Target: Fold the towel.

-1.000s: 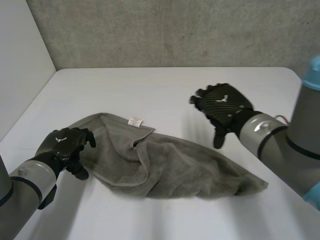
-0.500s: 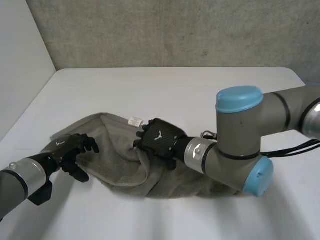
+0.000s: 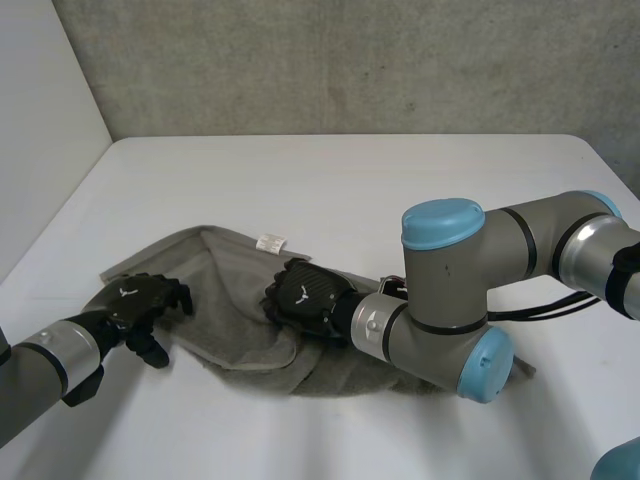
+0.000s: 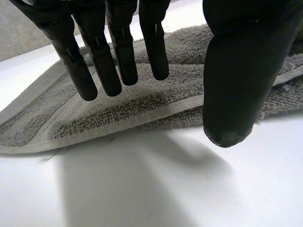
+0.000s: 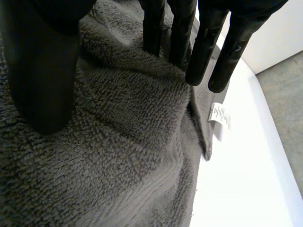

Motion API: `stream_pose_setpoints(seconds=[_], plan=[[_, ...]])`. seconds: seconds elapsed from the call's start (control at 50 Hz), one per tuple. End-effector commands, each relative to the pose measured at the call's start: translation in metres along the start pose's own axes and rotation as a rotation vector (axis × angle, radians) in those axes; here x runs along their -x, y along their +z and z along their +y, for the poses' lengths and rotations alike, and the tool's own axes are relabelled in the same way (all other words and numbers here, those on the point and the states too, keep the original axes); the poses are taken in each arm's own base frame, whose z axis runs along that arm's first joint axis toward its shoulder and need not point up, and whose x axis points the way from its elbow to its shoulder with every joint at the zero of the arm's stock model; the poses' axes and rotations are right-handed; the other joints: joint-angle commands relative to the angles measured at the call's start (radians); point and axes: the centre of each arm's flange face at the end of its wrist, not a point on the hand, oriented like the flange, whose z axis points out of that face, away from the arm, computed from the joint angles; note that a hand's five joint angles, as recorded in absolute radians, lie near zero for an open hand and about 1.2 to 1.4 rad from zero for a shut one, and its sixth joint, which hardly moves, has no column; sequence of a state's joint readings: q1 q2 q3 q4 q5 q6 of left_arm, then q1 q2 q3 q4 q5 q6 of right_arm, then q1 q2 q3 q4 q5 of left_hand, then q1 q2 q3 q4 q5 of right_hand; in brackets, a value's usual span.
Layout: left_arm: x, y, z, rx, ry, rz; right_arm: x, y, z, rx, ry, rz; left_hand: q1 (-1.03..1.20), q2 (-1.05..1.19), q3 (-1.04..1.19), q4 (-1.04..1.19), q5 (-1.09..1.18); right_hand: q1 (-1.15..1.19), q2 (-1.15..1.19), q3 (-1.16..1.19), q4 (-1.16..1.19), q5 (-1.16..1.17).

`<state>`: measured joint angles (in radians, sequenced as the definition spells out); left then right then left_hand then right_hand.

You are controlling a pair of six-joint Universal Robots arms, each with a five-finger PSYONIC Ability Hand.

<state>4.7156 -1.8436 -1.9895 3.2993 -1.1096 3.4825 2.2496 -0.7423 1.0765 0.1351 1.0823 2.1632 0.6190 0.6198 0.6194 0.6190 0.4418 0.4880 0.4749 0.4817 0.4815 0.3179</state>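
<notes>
Right wrist view: right hand (image 5: pixel 41 61) fingers (image 5: pixel 201 49) straight, tips on the towel (image 5: pixel 118 142); left wrist view: left hand (image 4: pixel 241 71) fingers (image 4: pixel 116 52) spread over its edge.

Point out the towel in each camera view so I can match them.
Head view: the towel lies crumpled on the white table, left hand at its end, right hand mid-cloth.
Left wrist view: towel beneath the fingertips, hem showing.
Right wrist view: towel under the palm.
Shared landmark: the white table.

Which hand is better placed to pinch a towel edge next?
Left, probably: the left hand straddles the edge of the towel, fingers over cloth, thumb off it. The right hand is over its middle.
</notes>
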Motion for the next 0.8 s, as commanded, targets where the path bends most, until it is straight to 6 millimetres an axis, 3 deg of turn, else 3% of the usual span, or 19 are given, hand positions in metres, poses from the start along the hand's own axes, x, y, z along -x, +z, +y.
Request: stream_pose_setpoints(seconds=[0.02,0.28,0.68,0.74,0.78,0.8], plan=[[0.002,0.004,-0.001,-0.016,0.007,-0.007,-0.003,0.000,-0.011,-0.023,-0.027,0.010,0.164,0.163,0.164,0.164,0.167,0.002,0.015,0.008,0.009,-0.002],[0.004,0.010,0.003,-0.010,0.005,-0.007,-0.012,0.002,-0.014,-0.031,-0.038,0.040,0.317,0.316,0.316,0.317,0.319,0.005,0.018,0.011,0.012,0.001],[0.008,0.024,0.006,-0.020,0.016,-0.008,-0.008,0.016,-0.004,-0.033,-0.038,0.030,0.419,0.418,0.419,0.419,0.422,0.078,0.092,0.085,0.085,0.074],[0.008,0.025,0.007,-0.017,0.015,-0.007,-0.007,0.020,-0.001,-0.033,-0.038,0.028,0.498,0.497,0.498,0.498,0.501,0.178,0.191,0.185,0.185,0.174],[0.008,0.025,0.007,-0.016,0.015,-0.005,-0.008,0.023,0.001,-0.038,-0.039,0.029,0.563,0.562,0.562,0.563,0.565,0.450,0.463,0.456,0.456,0.445],[0.008,0.025,0.007,-0.016,0.015,-0.005,-0.008,0.023,0.001,-0.038,-0.039,0.029,0.563,0.562,0.563,0.563,0.566,0.451,0.464,0.458,0.458,0.447]])
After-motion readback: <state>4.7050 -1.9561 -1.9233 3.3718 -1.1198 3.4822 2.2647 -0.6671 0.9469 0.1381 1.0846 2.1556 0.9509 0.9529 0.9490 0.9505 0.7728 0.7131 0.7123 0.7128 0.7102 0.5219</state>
